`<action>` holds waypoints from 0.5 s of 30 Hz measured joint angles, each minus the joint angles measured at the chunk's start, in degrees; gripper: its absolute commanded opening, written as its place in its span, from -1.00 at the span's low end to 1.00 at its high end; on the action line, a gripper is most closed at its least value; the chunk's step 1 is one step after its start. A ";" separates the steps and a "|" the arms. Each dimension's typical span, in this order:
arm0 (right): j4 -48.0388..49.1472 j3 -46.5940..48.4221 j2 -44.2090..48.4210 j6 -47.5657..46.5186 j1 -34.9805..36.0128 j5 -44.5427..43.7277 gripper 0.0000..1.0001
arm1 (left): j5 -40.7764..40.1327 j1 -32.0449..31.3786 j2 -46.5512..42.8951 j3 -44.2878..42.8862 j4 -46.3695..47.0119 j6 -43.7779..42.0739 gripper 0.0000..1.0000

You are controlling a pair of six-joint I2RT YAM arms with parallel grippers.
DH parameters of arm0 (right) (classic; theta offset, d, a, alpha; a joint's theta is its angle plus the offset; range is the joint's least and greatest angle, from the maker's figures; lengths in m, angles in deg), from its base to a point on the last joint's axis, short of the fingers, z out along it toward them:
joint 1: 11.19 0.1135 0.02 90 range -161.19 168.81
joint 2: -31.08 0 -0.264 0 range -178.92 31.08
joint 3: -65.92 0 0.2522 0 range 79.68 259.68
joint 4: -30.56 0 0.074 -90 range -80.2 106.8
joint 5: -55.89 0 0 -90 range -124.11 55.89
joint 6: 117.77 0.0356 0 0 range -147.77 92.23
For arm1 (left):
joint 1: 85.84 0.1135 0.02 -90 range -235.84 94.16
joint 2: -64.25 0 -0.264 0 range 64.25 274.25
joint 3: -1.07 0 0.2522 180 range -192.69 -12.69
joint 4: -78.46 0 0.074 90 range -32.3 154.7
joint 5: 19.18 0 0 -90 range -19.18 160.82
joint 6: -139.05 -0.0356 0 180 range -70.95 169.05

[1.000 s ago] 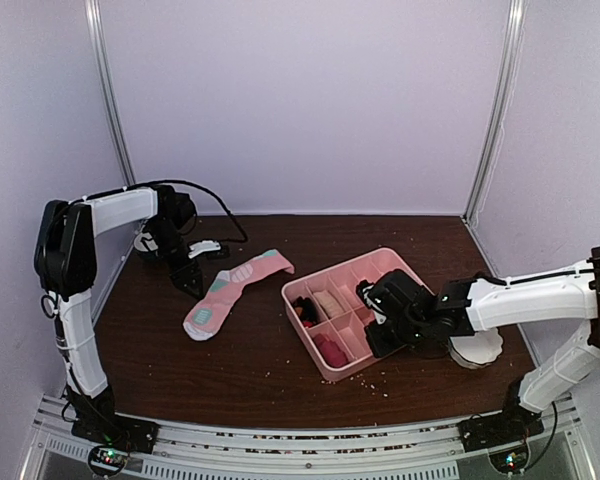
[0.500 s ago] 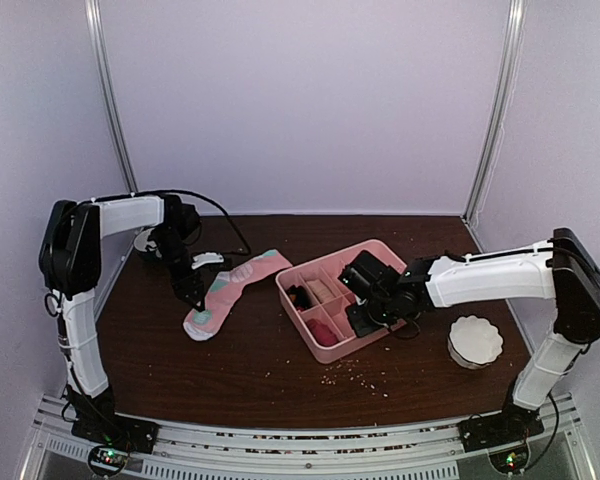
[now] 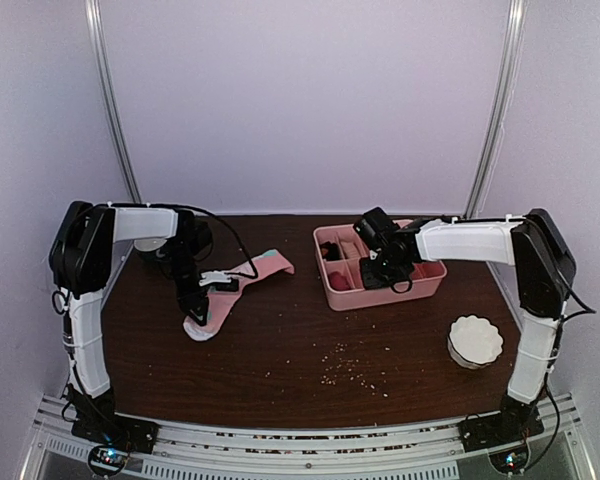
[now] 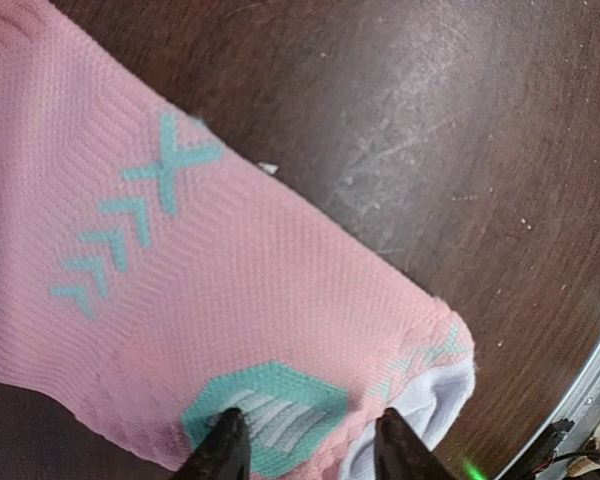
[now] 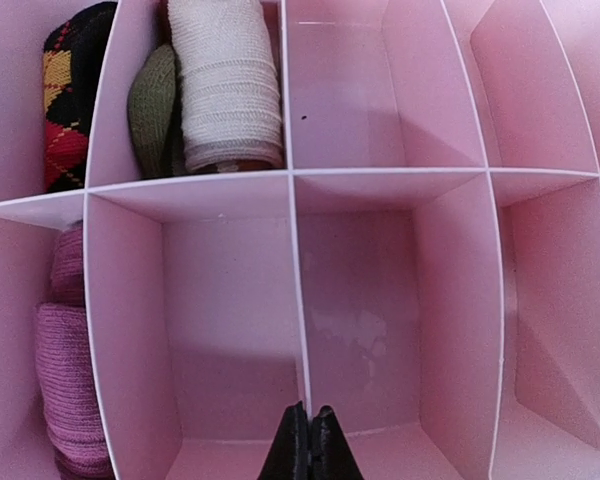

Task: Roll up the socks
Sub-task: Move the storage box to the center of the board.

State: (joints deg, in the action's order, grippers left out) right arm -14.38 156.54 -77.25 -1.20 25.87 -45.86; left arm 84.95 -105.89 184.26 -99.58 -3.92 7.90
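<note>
Near the left edge of the dark brown wooden table [image 3: 280, 345], the long pink knit sock with mint-green chevrons and patches [image 3: 263, 267] lies flat and fully stretched out, running from its cuff toward the middle of the table down to its toe closer to the front-left corner. The left gripper [image 4: 310, 448] hovers low over one end of it. Its two dark fingers are spread apart, either side of a mint hexagon patch and a white tip, and grip nothing. Whether the tips touch the fabric cannot be told.

Pale crumbs [image 3: 345, 365] are scattered toward the front edge, around the middle.

Toward the back edge, right of centre, stands the pink plastic divided tray [image 3: 400, 292]. The right gripper [image 5: 310, 440] is closed, with no gap between its fingers, and looks to be nipping the top edge of a thin divider wall. Compartments on the tray's left hold a black argyle roll [image 5: 75, 100], a cream ribbed roll [image 5: 225, 85] beside an olive one [image 5: 155, 110], and magenta rolls [image 5: 65, 350]. The others are bare.

A white scalloped bowl [image 3: 475, 340] sits near the right edge.

In all likelihood the stowed rolls are finished work. The cream one may be the beige sock, but that is uncertain. The pink sock is not yet rolled at all.
</note>
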 measured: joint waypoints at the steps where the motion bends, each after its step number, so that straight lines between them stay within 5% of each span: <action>1: -0.59 1.97 -1.40 -0.02 -0.44 0.02 -1.00 | -0.31 -0.09 0.04 0.00 0.09 0.00 -0.43; 4: -2.49 8.04 -5.62 0.02 -1.55 0.04 -0.99 | -1.25 -0.33 0.22 0.00 0.55 0.46 -0.89; 5: -2.93 9.99 -6.95 0.11 -1.97 0.11 -0.83 | -1.49 -0.42 0.24 0.04 0.79 0.42 -1.00; 7: -3.26 13.35 -9.20 0.42 -2.89 0.09 -0.40 | -1.77 -0.57 0.26 0.48 1.09 0.63 -1.00; 9: -1.18 14.03 -10.08 0.33 -3.61 -0.74 -0.19 | -1.84 -0.66 0.17 1.22 1.18 0.55 -1.00; 15: 2.56 12.70 -8.72 -1.92 -2.84 -3.56 0.02 | -2.03 -0.68 -2.56 4.50 0.35 0.55 -1.00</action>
State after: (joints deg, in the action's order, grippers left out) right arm -11.83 169.24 -85.98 -3.13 23.03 -49.42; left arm 82.92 -106.57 181.70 -95.08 -3.57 8.45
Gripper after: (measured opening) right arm 0.492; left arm 0.006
